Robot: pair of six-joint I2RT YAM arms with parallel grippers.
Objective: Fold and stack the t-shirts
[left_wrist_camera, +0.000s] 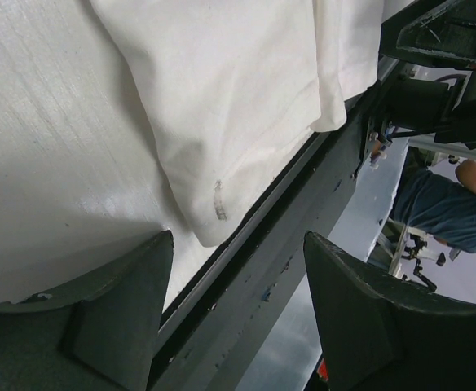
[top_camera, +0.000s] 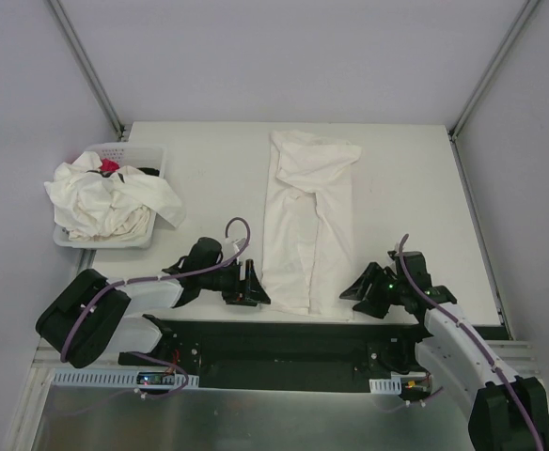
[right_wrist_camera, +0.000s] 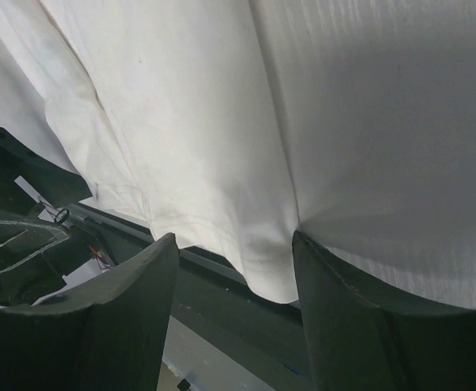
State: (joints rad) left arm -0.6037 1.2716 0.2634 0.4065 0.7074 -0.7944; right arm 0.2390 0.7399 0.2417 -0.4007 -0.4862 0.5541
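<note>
One off-white t-shirt lies in a long narrow fold down the middle of the white table, its hem at the near edge. My left gripper sits low just left of the hem's left corner. In the left wrist view that gripper is open and empty, and the shirt corner lies just beyond its fingertips. My right gripper sits at the hem's right corner. In the right wrist view this gripper is open, and the shirt's corner droops over the table edge between its fingers, ungripped.
A white perforated basket stands at the table's left with several crumpled t-shirts spilling over it and a red packet on top. A dark rail runs along the near edge. A person in blue is beyond the table.
</note>
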